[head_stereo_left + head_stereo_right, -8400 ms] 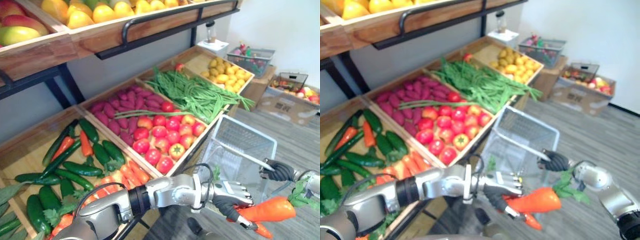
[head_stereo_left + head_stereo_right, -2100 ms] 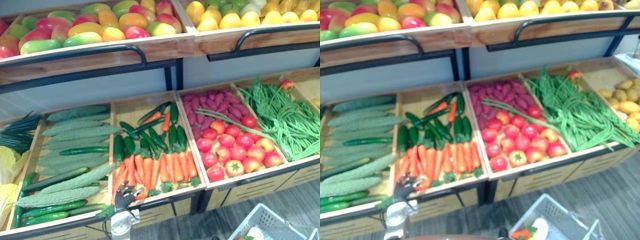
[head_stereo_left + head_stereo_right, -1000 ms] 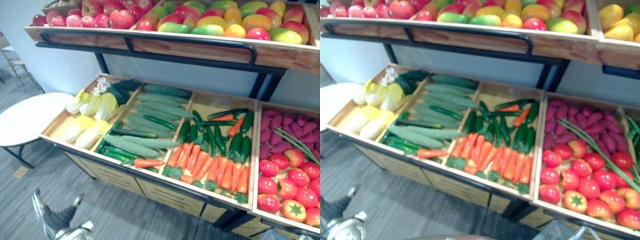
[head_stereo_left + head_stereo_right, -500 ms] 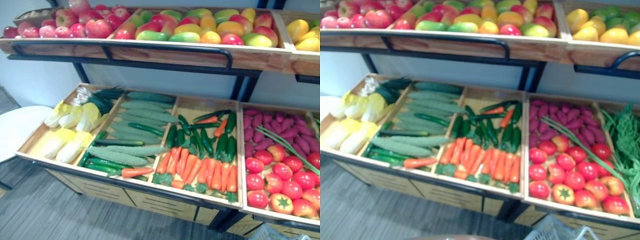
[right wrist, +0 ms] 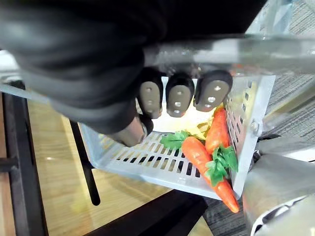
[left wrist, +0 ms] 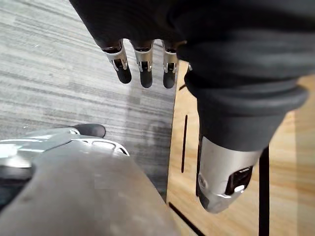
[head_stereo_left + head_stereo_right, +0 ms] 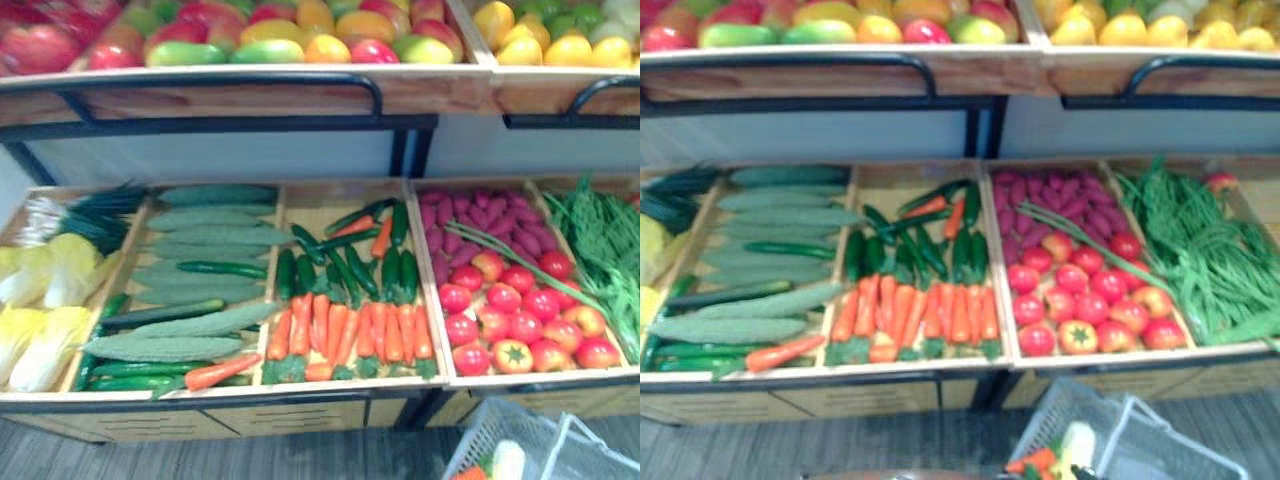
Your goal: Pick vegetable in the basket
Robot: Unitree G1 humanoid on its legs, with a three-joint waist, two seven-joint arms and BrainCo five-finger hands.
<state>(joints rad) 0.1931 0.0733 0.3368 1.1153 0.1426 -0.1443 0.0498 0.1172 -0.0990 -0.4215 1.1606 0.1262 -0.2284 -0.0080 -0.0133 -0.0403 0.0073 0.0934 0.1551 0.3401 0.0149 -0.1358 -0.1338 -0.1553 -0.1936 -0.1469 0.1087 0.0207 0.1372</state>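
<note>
Right wrist view: the right hand (image 5: 179,93) is clenched round the handle (image 5: 236,51) of the white basket (image 5: 147,160), and just past its fingertips 2 carrots (image 5: 197,152) lie side by side on the basket's bottom, against one wall. Left wrist view has the left hand (image 6: 142,59) hanging slack with straight fingers above the grey floor (image 6: 59,83), holding nothing. Left eye view adds the stall: the basket sits low in front of the tomato crate (image 7: 510,315), with shelf carrots (image 7: 345,335) in the crate beside that.
</note>
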